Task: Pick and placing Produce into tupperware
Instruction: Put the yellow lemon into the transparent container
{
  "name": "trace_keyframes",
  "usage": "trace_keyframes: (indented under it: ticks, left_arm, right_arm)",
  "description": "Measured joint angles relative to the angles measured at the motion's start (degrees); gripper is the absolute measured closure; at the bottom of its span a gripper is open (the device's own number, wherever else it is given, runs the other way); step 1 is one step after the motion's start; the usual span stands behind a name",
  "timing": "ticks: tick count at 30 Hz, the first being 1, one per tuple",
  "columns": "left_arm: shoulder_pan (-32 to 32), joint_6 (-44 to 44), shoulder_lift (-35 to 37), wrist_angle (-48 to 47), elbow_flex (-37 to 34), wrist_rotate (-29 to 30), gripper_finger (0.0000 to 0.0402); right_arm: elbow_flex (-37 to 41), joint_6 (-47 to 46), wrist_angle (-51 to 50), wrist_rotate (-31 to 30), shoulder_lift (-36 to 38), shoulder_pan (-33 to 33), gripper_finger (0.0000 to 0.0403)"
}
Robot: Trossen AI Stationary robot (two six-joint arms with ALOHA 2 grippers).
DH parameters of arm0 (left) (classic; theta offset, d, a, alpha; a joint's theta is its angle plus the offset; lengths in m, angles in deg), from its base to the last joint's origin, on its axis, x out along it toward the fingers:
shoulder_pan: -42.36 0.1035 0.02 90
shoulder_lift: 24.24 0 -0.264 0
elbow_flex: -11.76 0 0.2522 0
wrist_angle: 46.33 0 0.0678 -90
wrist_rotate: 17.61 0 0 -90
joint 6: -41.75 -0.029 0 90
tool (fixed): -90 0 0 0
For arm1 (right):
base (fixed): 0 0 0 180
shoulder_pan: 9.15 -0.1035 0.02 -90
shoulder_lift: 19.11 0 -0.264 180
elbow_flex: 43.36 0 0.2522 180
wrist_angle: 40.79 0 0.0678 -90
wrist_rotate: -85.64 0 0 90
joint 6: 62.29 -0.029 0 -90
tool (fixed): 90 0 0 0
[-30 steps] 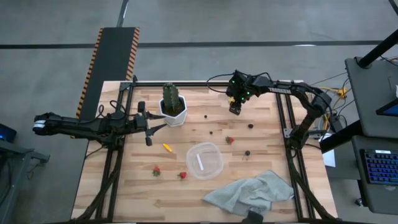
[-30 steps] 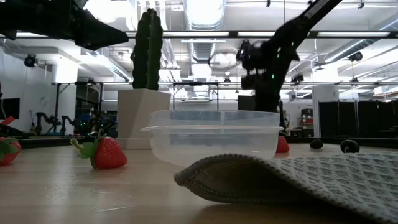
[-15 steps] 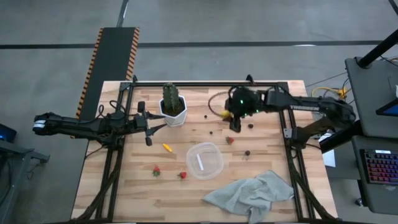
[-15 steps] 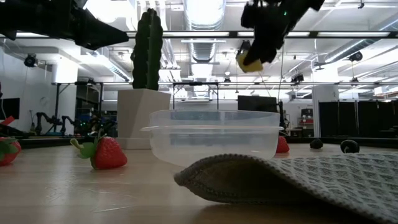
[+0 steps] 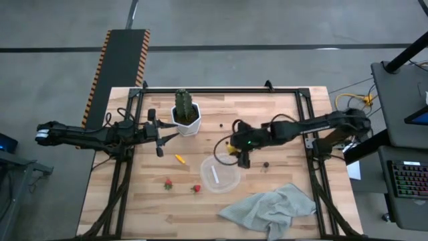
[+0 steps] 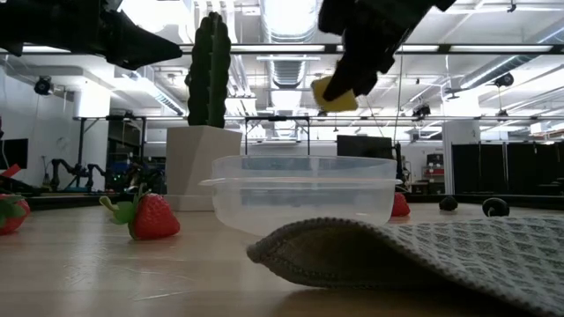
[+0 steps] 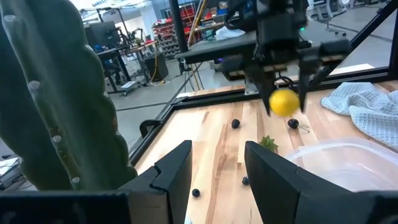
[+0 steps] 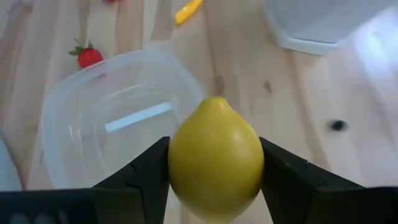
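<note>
While the right end effector (image 5: 241,155) holds a yellow lemon (image 8: 215,157) pinched between its two dark fingers, it hangs above the far right rim of the tupperware (image 5: 221,173), a clear, shallow container lying empty on the wooden surface (image 5: 281,114). The fingers are closed only as far as the lemon's width, gripping its sides. In the low view the lemon (image 6: 335,93) sits well above the tupperware's rim (image 6: 300,183), with clear air between them.

The step in hand appears to be carrying the lemon over the tupperware and releasing it. To do this well, the end effector should probably travel a little farther toward the tupperware's middle, near the white mark (image 5: 215,175), then come down close to the floor before opening, since a round lemon dropped from high up could bounce or roll over the low wall.

Other produce lies around the tupperware: two strawberries (image 5: 196,189) on its left side, an orange carrot piece (image 5: 179,158) to its far left, a dark berry (image 5: 266,163) just to its right. A grey-green cloth (image 5: 271,207) lies on its near right side.

The left end effector (image 5: 158,133) waits well to the tupperware's far left, beside the potted cactus (image 5: 185,111), its fingers spread apart and holding nothing
</note>
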Motion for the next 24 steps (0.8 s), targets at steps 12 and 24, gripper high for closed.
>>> trace_keyframes:
  ticks: [12, 24]
  left_arm:
    - [0.0, 0.0, 0.1, 0.0, 0.0, 0.0, 0.0267]
    - [0.0, 0.3, 0.0, 0.0, 0.0, 0.0, 0.0267]
  right_arm:
    - [-7.7, 0.9, -0.2, 4.8, -11.7, -1.8, 0.0211]
    - [-10.1, 1.1, -1.7, 5.9, -18.5, -3.1, 0.0211]
